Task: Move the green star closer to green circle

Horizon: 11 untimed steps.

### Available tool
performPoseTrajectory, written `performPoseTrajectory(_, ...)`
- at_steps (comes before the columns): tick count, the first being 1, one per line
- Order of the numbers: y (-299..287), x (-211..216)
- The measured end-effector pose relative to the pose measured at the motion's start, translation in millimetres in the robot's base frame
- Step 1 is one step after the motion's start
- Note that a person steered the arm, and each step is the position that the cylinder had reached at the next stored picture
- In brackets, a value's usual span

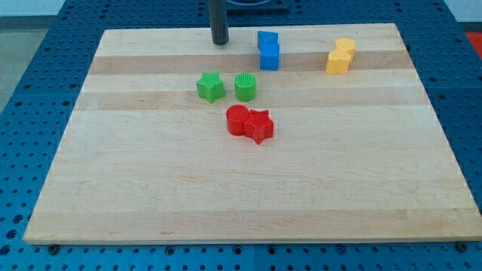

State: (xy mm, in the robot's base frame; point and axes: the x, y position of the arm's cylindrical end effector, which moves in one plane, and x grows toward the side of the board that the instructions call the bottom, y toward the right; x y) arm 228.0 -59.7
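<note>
The green star (211, 86) lies on the wooden board (151, 196), just left of the green circle (245, 86), with a narrow gap between them. My tip (219, 42) stands near the board's top edge, above and slightly right of the green star, well apart from both green blocks.
A red circle (238, 120) and a red star (260, 126) touch each other just below the green blocks. Two blue blocks (268, 50) sit close together right of my tip. Two yellow blocks (340, 56) lie near the top right.
</note>
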Motion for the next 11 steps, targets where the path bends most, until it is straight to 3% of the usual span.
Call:
performPoseTrajectory(6,-1,1)
performPoseTrajectory(7,-16,13)
performPoseTrajectory(9,-31,105)
performPoseTrajectory(11,-33,106)
